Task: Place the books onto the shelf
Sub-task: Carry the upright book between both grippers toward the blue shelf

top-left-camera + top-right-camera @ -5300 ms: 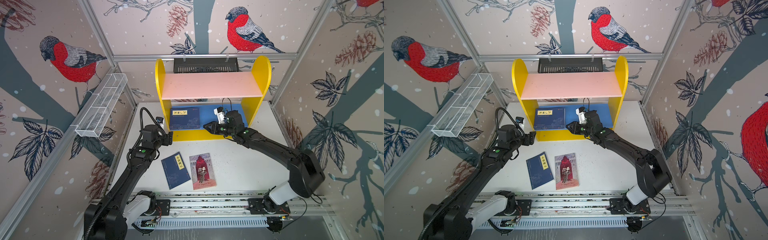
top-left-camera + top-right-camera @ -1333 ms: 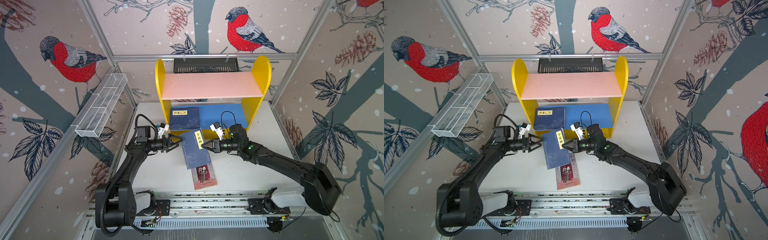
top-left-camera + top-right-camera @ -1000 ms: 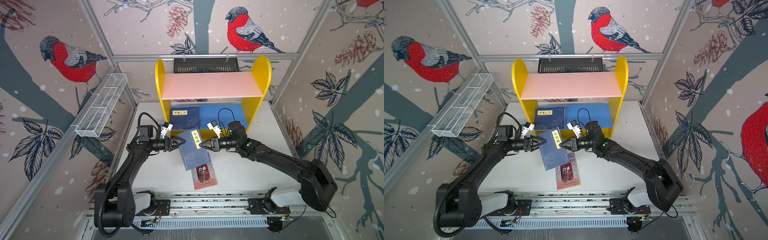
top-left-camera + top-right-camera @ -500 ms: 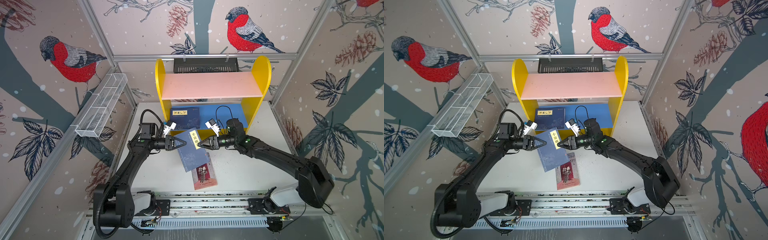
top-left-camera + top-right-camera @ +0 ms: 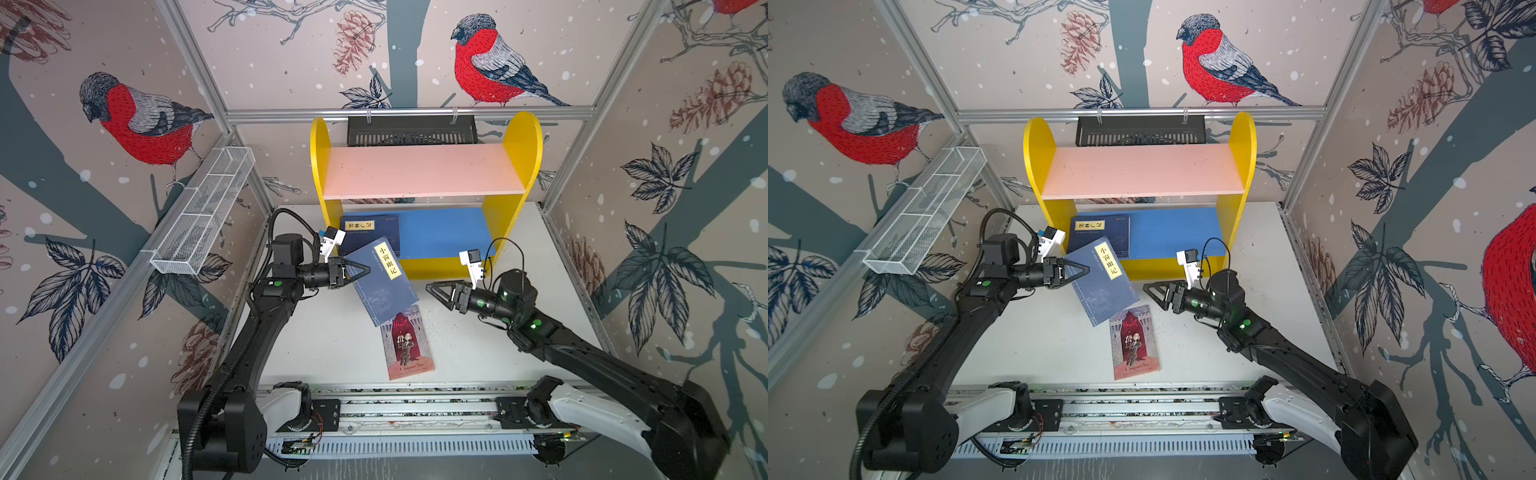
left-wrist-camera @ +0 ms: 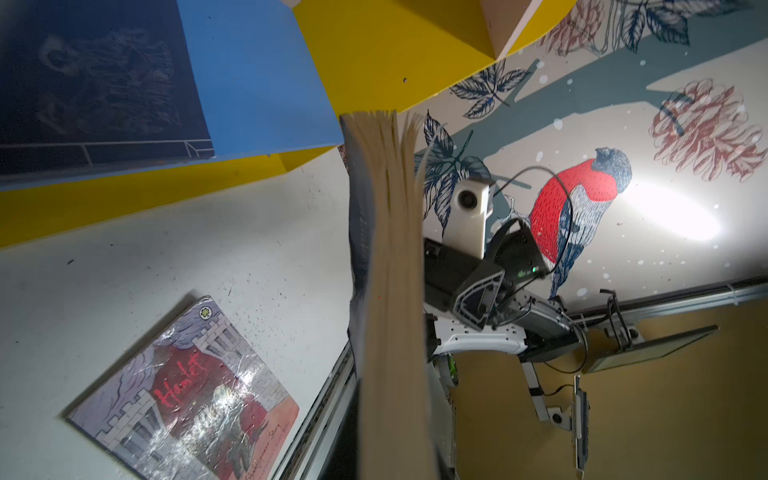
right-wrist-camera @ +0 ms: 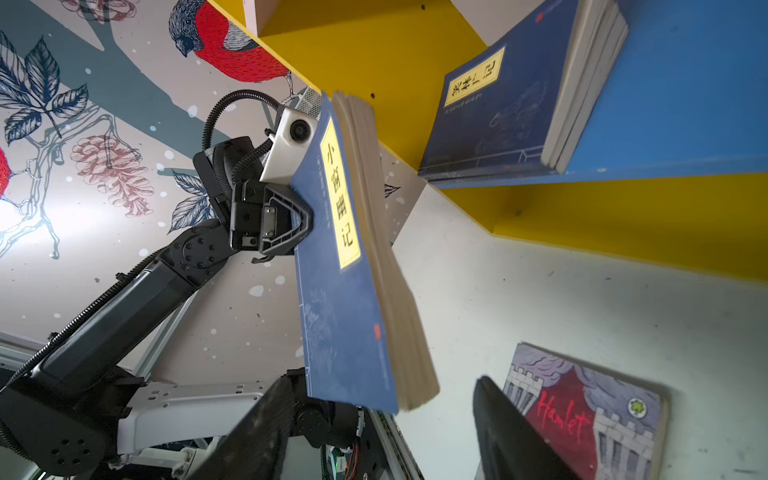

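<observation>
The yellow-sided shelf [image 5: 424, 174] is carrying one navy book [image 5: 370, 232] flat on its blue lower board. A second navy book [image 5: 384, 286], yellow label reading 小窗幽记, is hanging tilted in the air, clamped at one edge by the left gripper [image 5: 360, 270]. The red-and-grey "Hamlet" book [image 5: 407, 345] is lying flat on the table [image 5: 316, 332] beneath it. The right gripper [image 5: 436, 293], gripping the held book's label edge moments earlier, is now standing released, apart.

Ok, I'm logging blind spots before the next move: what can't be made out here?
Book count in the stack: top views show one cover; page edges in the right wrist view are unclear.
Second finger of the left gripper: behind the held book in both top views.
Held book's pages: motion-blurred in the left wrist view.
</observation>
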### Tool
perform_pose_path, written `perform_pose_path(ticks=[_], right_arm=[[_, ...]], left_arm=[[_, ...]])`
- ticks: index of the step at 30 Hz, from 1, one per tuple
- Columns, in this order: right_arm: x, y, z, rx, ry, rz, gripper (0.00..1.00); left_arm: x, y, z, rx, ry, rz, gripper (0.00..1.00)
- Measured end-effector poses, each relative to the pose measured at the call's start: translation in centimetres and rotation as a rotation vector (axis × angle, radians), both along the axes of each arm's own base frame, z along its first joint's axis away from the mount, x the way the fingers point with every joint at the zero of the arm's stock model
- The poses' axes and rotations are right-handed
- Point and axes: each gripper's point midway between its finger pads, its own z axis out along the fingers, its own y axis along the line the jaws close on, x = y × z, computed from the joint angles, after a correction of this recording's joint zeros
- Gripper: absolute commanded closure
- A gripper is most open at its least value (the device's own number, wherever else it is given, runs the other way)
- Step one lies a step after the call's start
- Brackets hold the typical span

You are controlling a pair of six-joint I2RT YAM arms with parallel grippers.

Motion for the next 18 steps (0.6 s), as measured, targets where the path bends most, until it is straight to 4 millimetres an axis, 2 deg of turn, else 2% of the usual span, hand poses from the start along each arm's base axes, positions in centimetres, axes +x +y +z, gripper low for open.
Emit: perform_pose_path(ticks=[4,7,11,15,18], right_arm=[[-2.9,1.7,-1.5,0.025,0.015,0.010,0.30],[-3.8,2.6,-1.4,0.068,0.020,-0.014,0.29],[-4.0,3.9,-0.9,0.112,0.005,-0.036,0.28],[-3.0,4.6,-0.9,0.144,0.014,-0.073,0.27],[-2.4,5.2,-0.1,0.179,0.013,-0.083,0.28]], left_arm=[[1.0,0.3,-1.0,-0.060,0.110,0.095,1.00],[1.8,0.6,0.0,-0.105,0.110,0.147,1.00],[2.2,0.8,1.0,-0.164,0.096,0.184,1.00],[2.1,0.9,1.4,-0.196,0.097,0.200,1.00],[2.1,1.0,1.6,-0.206,0.092,0.208,1.00]])
